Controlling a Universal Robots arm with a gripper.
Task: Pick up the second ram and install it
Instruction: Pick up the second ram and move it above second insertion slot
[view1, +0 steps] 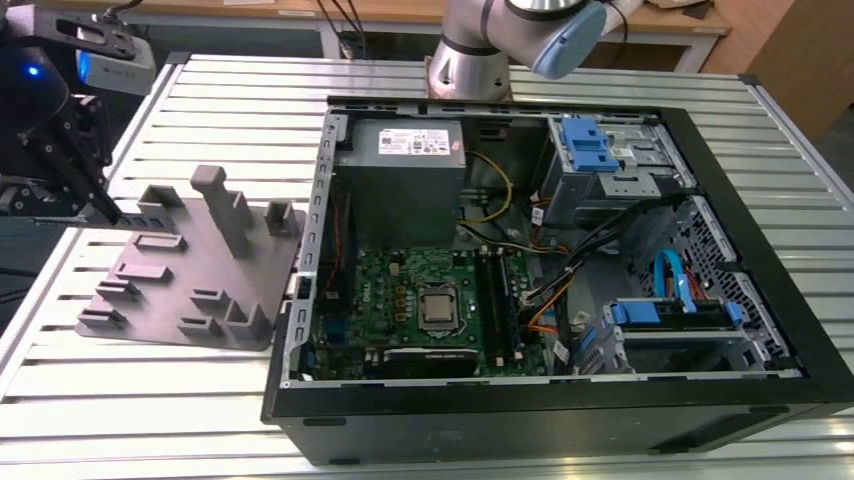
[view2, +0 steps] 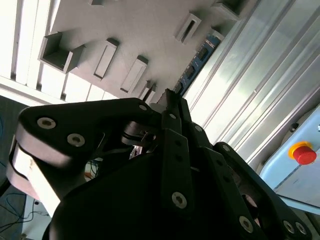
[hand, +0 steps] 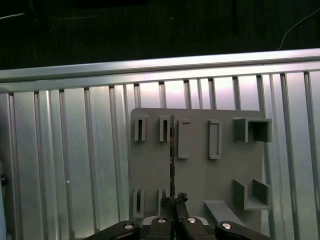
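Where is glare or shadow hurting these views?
First wrist view: glare washes the table slats beside the holder plate; the second ram, held in the gripper, reads as a thin dark line. Second wrist view: some slats bleach to white and the gripper is a black mass. Exterior view: even light, with the computer case shaded inside.

A slatted, silvery metal table (view1: 200, 400) fills the exterior view from nine o'clock round to six, its ribs catching bright light. At twelve o'clock stands a wooden bench (view1: 387, 12) on pale legs, with a brown wooden panel (view1: 801, 50) at two o'clock. Beyond the table's edge in the first wrist view lies a dark floor (hand: 150, 30).
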